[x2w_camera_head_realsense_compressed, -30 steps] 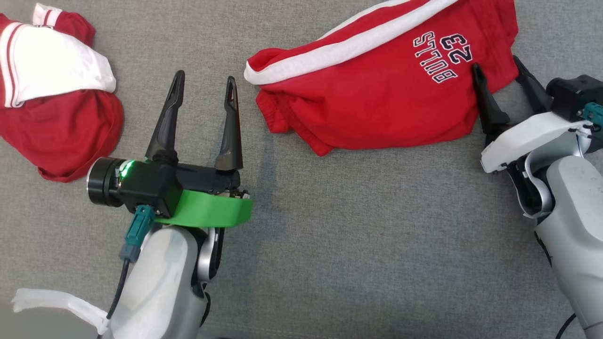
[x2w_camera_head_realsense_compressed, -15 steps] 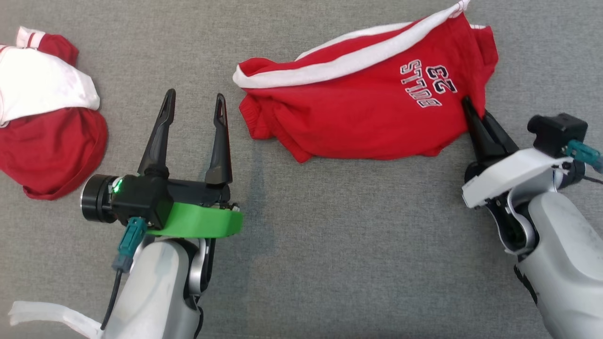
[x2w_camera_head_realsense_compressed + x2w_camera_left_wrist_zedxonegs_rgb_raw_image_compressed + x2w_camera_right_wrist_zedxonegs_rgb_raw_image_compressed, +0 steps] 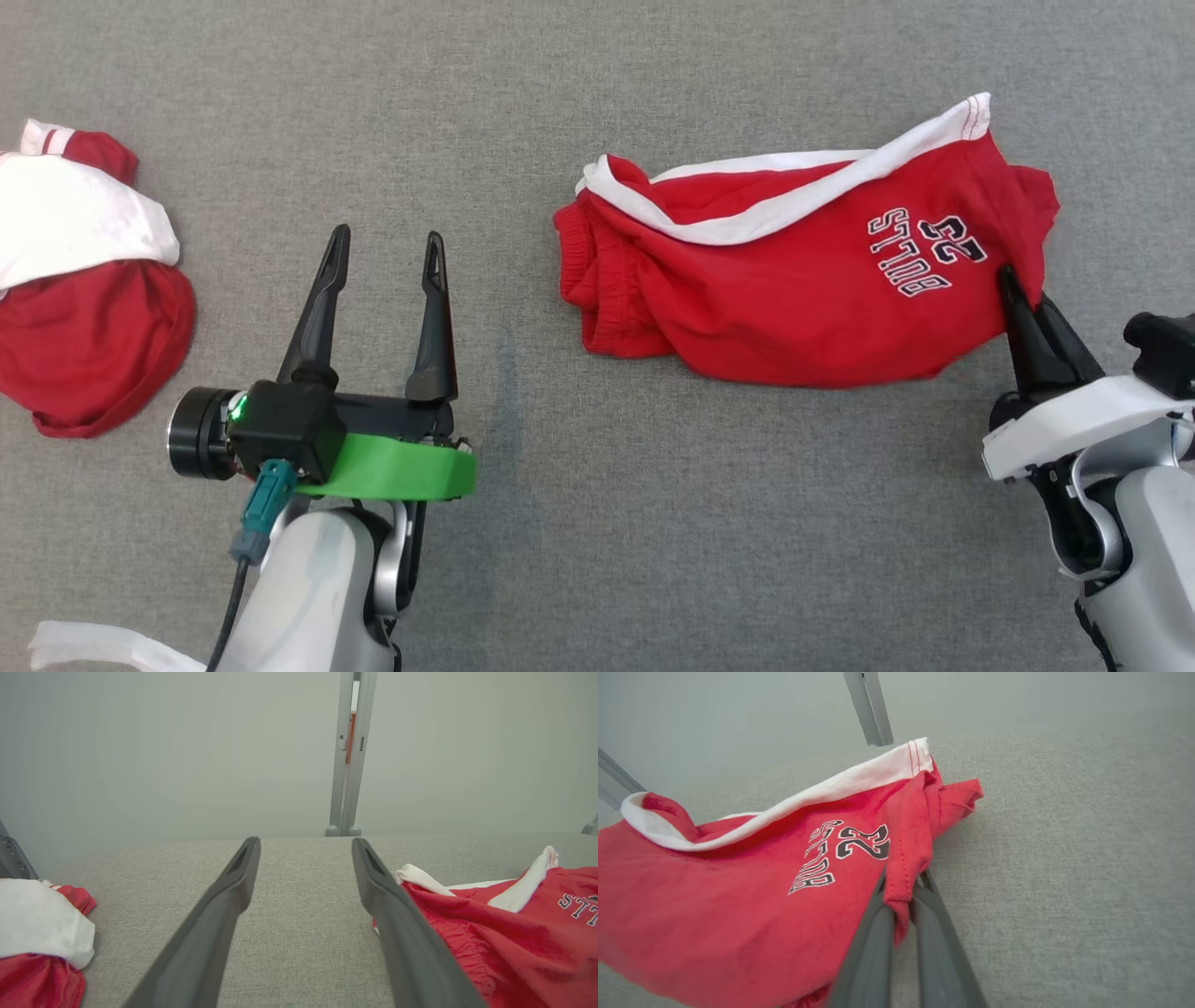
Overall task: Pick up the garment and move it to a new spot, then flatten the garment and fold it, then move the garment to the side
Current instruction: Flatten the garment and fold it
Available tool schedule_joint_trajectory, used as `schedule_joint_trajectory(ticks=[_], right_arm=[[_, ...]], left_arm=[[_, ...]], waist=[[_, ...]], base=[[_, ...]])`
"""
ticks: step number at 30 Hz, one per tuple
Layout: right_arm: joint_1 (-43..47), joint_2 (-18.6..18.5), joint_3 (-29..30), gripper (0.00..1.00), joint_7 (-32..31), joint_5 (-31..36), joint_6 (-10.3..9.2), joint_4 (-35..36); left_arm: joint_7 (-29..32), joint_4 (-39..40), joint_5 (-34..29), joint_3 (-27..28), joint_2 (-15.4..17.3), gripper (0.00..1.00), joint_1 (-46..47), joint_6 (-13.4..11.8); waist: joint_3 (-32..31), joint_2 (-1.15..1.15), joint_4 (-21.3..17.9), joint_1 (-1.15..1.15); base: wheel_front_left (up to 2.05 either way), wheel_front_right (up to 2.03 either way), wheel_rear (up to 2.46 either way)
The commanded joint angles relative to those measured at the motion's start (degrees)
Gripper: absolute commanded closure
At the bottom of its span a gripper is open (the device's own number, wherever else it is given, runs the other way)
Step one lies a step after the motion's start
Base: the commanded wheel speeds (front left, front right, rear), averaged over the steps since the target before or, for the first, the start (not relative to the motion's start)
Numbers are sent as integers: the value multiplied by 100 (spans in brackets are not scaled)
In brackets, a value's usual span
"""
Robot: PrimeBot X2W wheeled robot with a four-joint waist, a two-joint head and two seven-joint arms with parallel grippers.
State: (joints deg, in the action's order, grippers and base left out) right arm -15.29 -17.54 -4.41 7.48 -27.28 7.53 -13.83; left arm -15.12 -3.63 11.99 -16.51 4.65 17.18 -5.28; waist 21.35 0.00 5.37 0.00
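The garment (image 3: 794, 289) is a pair of red shorts with a white side stripe and dark "BULLS 23" lettering, lying bunched on the grey cloth surface (image 3: 653, 541) at centre right. My right gripper (image 3: 1018, 289) is shut on the garment's right hem, and a fold of red cloth (image 3: 901, 891) sits pinched between its two fingers. The garment (image 3: 738, 896) hangs partly lifted from that pinch. My left gripper (image 3: 383, 247) stands open to the left of the garment with nothing between its fingers, and the garment (image 3: 504, 933) lies beside its right finger.
A second red and white garment (image 3: 75, 289) lies crumpled at the far left edge, also at the lower left (image 3: 37, 933) of the left wrist view. A pale wall with a grey metal post (image 3: 348, 756) stands behind the surface.
My right gripper has shut on the garment's right hem and dragged it to the right and nearer. The left gripper stays open. The camera has shifted too.
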Motion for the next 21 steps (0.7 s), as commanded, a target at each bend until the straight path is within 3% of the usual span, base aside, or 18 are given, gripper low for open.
schedule_joint_trajectory(ticks=[1, 8, 15, 21], right_arm=[[-103, -25, -55, 100, -70, 215, -6, 223], [-667, 71, -1150, 100, -660, 934, -4, 1052], [-924, 128, -2711, 100, -1257, 553, -4, 882], [-1008, 79, -3201, 100, -1295, 266, -4, 673]], left_arm=[[-2, -12, 31, 3, 43, 0, -54, -1], [-1, -48, 44, -68, 22, 0, -29, 15], [-2, -66, 108, -107, -23, 0, -23, 12], [-1, -43, 129, -100, -48, 0, -70, -23]], waist=[[-52, 0, -8, 0], [-161, 0, 66, 0], [-206, 0, 254, 0], [-156, 0, 323, 0]], base=[[0, 0, 0], [0, 0, 0], [0, 0, 0], [0, 0, 0]])
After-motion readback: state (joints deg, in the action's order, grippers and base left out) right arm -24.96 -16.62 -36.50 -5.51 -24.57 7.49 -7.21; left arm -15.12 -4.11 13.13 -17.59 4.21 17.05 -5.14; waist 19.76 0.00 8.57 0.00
